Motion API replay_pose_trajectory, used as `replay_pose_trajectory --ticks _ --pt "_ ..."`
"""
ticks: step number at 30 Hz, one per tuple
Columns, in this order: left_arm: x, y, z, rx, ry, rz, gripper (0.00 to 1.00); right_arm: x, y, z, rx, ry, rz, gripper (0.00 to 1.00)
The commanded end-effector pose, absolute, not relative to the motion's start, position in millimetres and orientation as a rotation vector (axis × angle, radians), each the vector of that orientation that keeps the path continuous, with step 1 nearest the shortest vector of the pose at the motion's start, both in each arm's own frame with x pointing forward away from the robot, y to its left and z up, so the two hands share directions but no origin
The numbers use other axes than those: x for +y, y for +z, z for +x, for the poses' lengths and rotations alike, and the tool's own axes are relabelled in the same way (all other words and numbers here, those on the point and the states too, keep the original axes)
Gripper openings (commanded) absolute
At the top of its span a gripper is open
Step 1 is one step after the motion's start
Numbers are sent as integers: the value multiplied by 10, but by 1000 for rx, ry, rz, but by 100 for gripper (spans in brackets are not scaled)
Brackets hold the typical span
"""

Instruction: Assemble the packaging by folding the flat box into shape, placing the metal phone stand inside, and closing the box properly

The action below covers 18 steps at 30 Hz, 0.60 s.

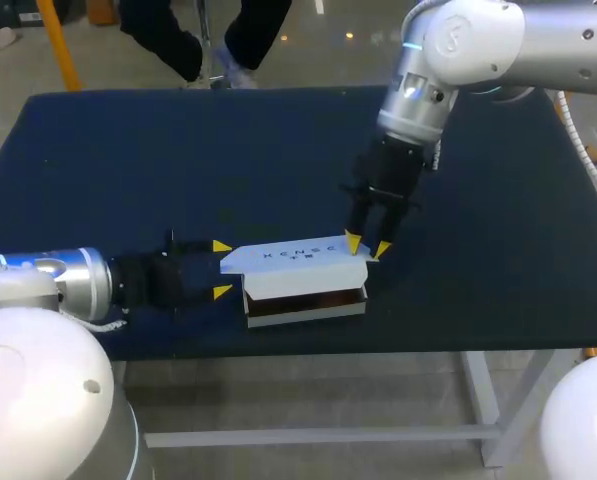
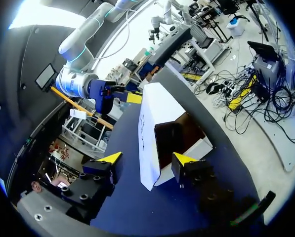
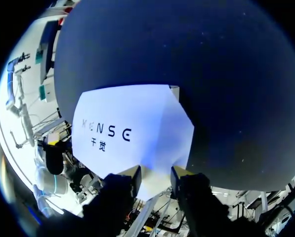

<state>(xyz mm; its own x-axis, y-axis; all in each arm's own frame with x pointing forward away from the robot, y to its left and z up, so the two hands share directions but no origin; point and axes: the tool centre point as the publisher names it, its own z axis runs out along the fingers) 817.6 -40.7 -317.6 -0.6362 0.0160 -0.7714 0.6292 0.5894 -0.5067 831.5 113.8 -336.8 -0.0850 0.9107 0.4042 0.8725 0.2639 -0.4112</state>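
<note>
The left gripper [image 1: 221, 269] is spread wide. The right gripper [image 1: 368, 244] is not pinching the white cardboard box [image 1: 300, 274]. A hard push could slide the box away.

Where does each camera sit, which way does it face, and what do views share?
Head: above and behind, looking down on the table; left gripper and right gripper flank the box.
Left wrist: on that wrist, facing the box's end past its own fingers.
Right wrist: on that wrist, facing down onto the lid; own gripper shows.
All three share the box.
</note>
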Motion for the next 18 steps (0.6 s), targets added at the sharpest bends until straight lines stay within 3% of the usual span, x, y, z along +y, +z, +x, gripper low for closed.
replay_pose_trajectory --ticks 1,11,14,18 --pt "-174 -2986 8176 2236 -1075 588 100 1136 -3382 8310 -1952 82 -1606 44" --pt "-37 -2893 8336 2704 -1131 412 100 1143 -3388 8316 -1953 75 -1614 44" --pt "-48 -2935 8443 2781 -833 243 100 1143 -3397 8319 -1950 73 -1616 44" --pt "-48 -2935 8443 2781 -833 243 100 1139 -3408 8319 -1946 74 -1617 44"
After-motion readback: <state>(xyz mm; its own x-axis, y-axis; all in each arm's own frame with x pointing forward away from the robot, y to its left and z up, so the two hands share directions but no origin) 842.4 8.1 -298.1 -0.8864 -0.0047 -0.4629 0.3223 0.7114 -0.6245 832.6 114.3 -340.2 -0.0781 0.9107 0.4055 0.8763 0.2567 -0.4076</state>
